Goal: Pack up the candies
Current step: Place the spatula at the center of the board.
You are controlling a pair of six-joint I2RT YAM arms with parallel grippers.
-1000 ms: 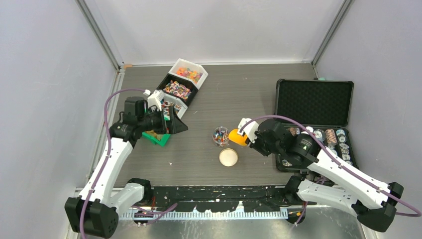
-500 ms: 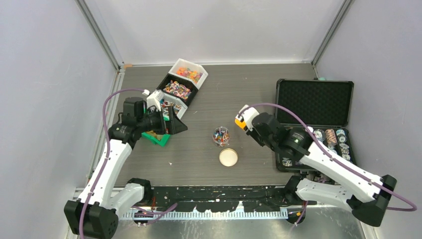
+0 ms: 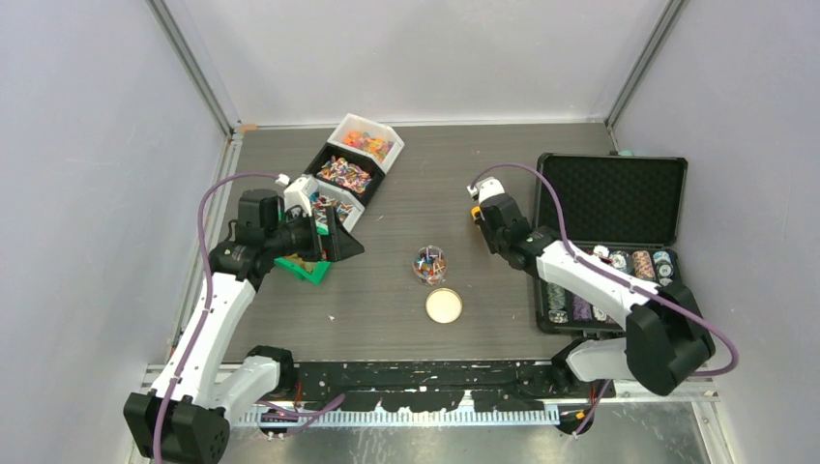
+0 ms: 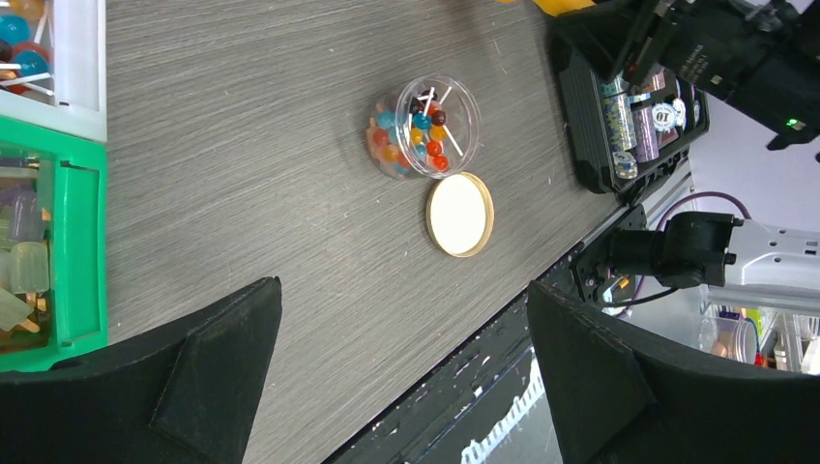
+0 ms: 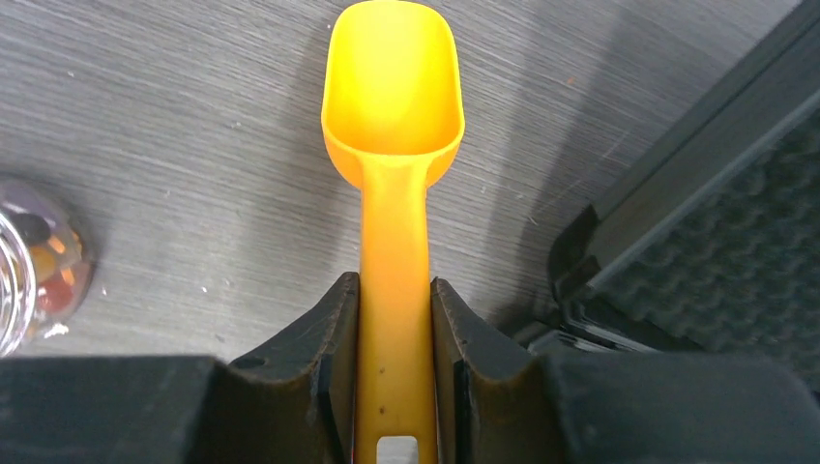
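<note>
Packing looks partway: the clear round plastic jar holds some candies, its cream round lid off. The right pincer grips an empty orange plastic scoop; the left pincer gapes wide.

Four bins, it seems, one jar, one lid, one scoop.

Dark wood-grain table, pale grey walls, aluminium corner posts

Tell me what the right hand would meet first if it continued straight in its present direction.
Probably the bare table: the right hand holds an orange scoop pointing over the tabletop, with the black case aside. It is a little way above the table.
</note>
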